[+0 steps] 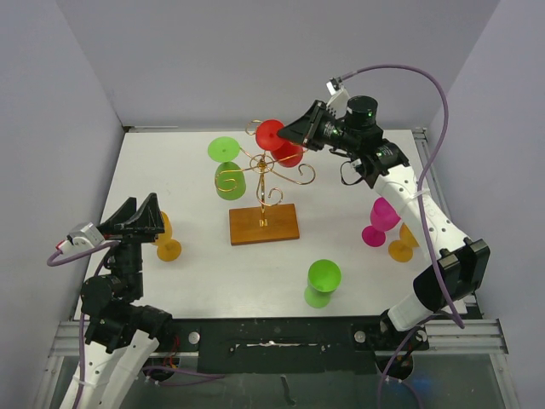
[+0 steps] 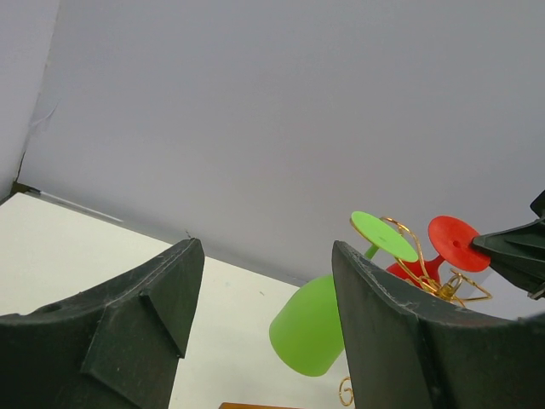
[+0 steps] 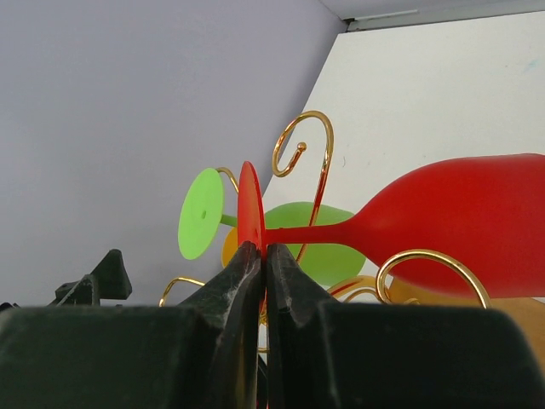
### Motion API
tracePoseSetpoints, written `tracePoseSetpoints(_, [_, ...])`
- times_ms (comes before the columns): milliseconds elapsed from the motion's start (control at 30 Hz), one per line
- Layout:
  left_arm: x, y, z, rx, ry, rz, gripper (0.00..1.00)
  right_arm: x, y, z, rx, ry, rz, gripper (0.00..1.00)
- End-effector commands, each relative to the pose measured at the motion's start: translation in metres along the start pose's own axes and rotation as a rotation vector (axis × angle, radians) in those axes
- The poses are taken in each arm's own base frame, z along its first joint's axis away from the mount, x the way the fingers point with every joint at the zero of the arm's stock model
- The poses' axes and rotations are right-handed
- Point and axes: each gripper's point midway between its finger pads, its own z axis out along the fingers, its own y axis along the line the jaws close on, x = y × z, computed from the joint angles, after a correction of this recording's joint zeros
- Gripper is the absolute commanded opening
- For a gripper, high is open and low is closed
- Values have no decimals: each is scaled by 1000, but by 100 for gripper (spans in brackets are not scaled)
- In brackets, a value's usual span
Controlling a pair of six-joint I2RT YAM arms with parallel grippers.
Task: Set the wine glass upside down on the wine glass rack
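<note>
The wine glass rack (image 1: 271,175) is gold wire with scroll arms on a brown wooden base (image 1: 264,224), mid-table. A green wine glass (image 1: 227,166) hangs upside down on its left side. My right gripper (image 1: 294,135) is shut on the round foot of a red wine glass (image 1: 278,142), held foot up among the rack's back arms; in the right wrist view the jaws pinch the red foot (image 3: 249,209) and the red bowl (image 3: 477,221) lies past a gold scroll. My left gripper (image 1: 146,215) is open and empty at the table's left, seen open in its wrist view (image 2: 264,290).
An orange glass (image 1: 166,239) stands just beside the left gripper. A green glass (image 1: 323,283) stands at the front centre. A magenta glass (image 1: 381,220) and an orange glass (image 1: 404,241) stand under the right arm. Grey walls enclose the table.
</note>
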Motion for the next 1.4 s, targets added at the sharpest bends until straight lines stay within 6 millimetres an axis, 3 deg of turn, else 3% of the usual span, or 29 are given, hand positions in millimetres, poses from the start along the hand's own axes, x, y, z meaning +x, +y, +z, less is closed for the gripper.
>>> tracePoseSetpoints(0, [-9, -4, 0, 14, -32, -8, 60, -8, 30, -17, -62, -22, -3, 0])
tracePoseSetpoints(600, [-8, -3, -1, 10, -26, -9, 60, -12, 19, -49, 48, -73, 47, 0])
tracePoseSetpoints(833, [-8, -2, -1, 5, -26, -6, 60, -9, 16, -50, 52, -55, 58, 0])
tracePoseSetpoints(1367, [-7, -1, -1, -1, -24, -1, 60, -30, -9, -63, 182, -163, 5, 3])
